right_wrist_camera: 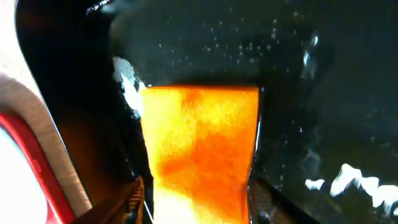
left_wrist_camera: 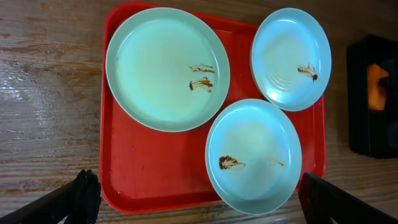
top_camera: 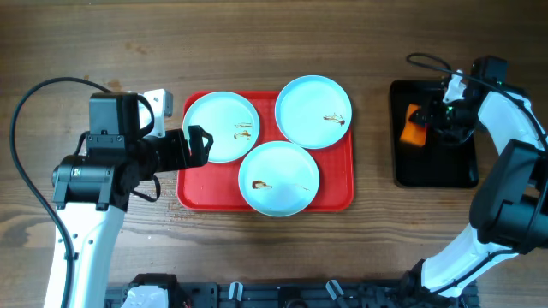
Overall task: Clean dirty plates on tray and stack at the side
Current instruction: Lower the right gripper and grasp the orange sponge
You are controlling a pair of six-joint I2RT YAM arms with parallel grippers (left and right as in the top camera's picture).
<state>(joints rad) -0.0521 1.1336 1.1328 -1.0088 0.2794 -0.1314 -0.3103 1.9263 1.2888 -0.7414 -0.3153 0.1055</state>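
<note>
Left gripper [top_camera: 198, 145]: jaws spread wide; hovering at the tray's left rim, right over the edge of the left plate [top_camera: 218, 124]
Right gripper [top_camera: 428, 120]: down over the black tray [top_camera: 432, 167]; a finger on each side of the orange sponge [right_wrist_camera: 199, 143]; squeezed or only bracketed, cannot tell
Tray [top_camera: 199, 192]: red, mid-table [top_camera: 342, 34], between the two arms
Plates: all three on the tray; left plate, far plate [top_camera: 310, 109] and near plate [top_camera: 278, 177] crowded edge to edge; brown smears on each
</note>
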